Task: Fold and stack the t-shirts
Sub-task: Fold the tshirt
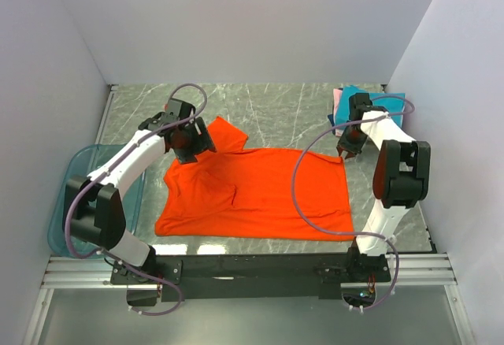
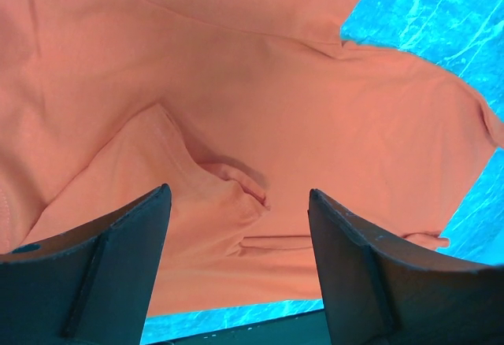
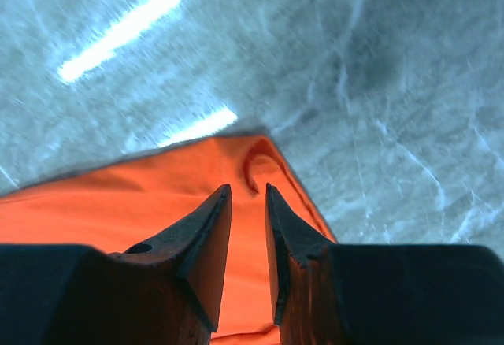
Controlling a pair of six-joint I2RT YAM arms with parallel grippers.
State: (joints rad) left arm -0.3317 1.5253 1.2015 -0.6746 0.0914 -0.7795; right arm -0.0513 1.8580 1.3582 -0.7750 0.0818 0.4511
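A bright orange-red t-shirt point(image 1: 260, 195) lies spread across the middle of the marble table, one sleeve pointing to the back left. My left gripper point(image 1: 189, 144) hovers over that sleeve and shoulder. In the left wrist view it point(image 2: 240, 191) is open wide above wrinkled orange cloth point(image 2: 236, 85), with nothing between the fingers. My right gripper point(image 1: 350, 150) is at the shirt's back right corner. In the right wrist view its jaws point(image 3: 246, 187) stand a narrow gap apart over the curled corner of the cloth point(image 3: 94, 211). Folded teal point(image 1: 386, 102) and pink point(image 1: 339, 97) t-shirts lie stacked at the back right.
A translucent blue-green bin point(image 1: 63, 203) stands at the left edge beside the left arm. White walls close in the table point(image 1: 276, 109) on three sides. Bare marble point(image 3: 378, 85) shows beyond the shirt's corner.
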